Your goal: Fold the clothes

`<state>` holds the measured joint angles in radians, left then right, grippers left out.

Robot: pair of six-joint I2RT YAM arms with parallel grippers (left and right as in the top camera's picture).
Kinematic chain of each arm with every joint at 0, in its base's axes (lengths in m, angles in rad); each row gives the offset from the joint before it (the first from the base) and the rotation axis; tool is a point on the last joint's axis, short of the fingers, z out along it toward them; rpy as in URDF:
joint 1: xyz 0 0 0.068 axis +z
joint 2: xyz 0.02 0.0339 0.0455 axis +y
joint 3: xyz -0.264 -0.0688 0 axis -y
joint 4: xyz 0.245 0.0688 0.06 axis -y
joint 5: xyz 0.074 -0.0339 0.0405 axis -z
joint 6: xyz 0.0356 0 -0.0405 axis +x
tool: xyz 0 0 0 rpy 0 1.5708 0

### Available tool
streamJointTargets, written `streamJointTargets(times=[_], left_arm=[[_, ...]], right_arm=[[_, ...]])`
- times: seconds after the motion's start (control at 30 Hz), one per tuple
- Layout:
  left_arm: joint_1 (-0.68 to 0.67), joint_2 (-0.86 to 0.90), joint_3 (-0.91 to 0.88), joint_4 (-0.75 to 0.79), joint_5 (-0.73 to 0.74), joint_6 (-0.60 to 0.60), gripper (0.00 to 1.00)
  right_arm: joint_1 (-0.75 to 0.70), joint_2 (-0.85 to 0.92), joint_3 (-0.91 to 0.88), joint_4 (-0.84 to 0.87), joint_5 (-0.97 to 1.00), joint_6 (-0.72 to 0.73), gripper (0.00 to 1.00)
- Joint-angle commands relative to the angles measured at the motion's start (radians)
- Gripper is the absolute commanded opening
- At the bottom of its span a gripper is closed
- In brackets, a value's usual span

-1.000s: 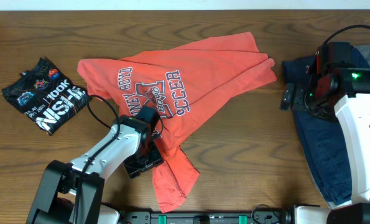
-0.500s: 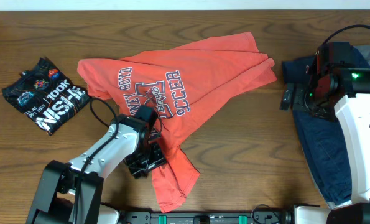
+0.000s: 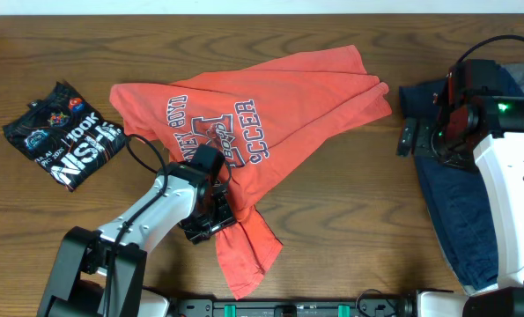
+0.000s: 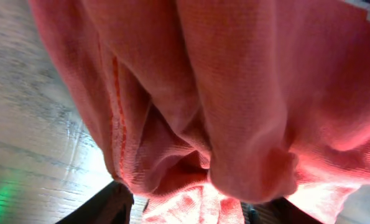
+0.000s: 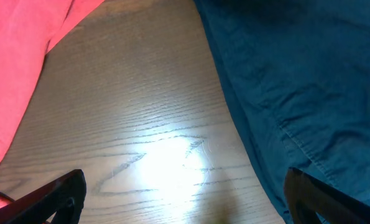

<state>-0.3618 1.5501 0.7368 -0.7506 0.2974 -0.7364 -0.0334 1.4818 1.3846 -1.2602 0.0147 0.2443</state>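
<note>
Overhead view of a brown wooden table (image 3: 350,211), with two white-and-black robot arms reaching in from the near edge.

In the middle, a coral-red T-shirt (image 3: 288,97), spread loosely and creased, white-and-navy chest lettering facing up, one narrow tail trailing toward the near edge.

At the top of that tail, just below the lettering, the left gripper (image 3: 213,218), part open around a bunch of the red cloth. In the left wrist view, thick folds of shirt gathered between the dark fingers (image 4: 107,205) and filling nearly the whole picture, with a strip of tabletop at the left.

Far to the right, well apart from the tail, the right gripper (image 3: 409,141), spread wide and holding nothing. Seen from the right wrist: dark fingertips (image 5: 54,196) at the lower corners, bare wood between them, an edge of red shirt to the left, blue cloth to the right.

Under and beside the right arm, a navy garment (image 3: 460,211), lying long toward the near edge.

At the far left of the table, apart from the shirt, a small folded black printed tee (image 3: 63,136).
</note>
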Motion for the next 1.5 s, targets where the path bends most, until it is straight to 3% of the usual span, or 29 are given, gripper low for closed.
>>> streamJointTargets(times=[0.0,0.1,0.5,0.57,0.63,0.87,0.9,1.0,1.3,1.47], left_arm=[[0.002,-0.009,-0.009,-0.006,-0.03,-0.012,0.55],[0.001,-0.009,-0.011,-0.007,-0.03,-0.012,0.45],[0.002,-0.008,-0.049,-0.033,-0.029,-0.012,0.46],[0.002,-0.009,-0.048,-0.045,-0.03,-0.012,0.43],[0.005,-0.009,-0.048,-0.06,-0.044,-0.011,0.33],[0.025,-0.009,-0.048,-0.055,-0.06,-0.012,0.32],[0.025,-0.009,-0.048,-0.055,-0.06,-0.011,0.29],[0.025,-0.009,-0.048,-0.057,-0.06,-0.008,0.07],[0.025,-0.026,0.004,-0.238,-0.06,0.041,0.06],[0.025,-0.05,0.026,-0.285,-0.06,0.068,0.11]], right_arm=[[-0.005,-0.004,-0.006,-0.001,-0.003,-0.014,0.99],[-0.005,-0.004,-0.006,0.0,-0.004,-0.014,0.99],[-0.005,-0.004,-0.006,0.0,-0.003,-0.017,0.99],[-0.005,-0.004,-0.006,-0.001,-0.003,-0.018,0.99],[-0.005,-0.004,-0.006,-0.001,0.006,-0.018,0.99],[-0.005,-0.004,-0.006,-0.001,0.008,-0.022,0.99],[-0.005,-0.004,-0.006,0.0,0.008,-0.022,0.99],[-0.005,-0.004,-0.006,-0.001,0.008,-0.022,0.99],[-0.005,-0.004,-0.006,0.004,0.011,-0.021,0.99],[-0.005,-0.004,-0.006,0.011,0.011,-0.021,0.99]])
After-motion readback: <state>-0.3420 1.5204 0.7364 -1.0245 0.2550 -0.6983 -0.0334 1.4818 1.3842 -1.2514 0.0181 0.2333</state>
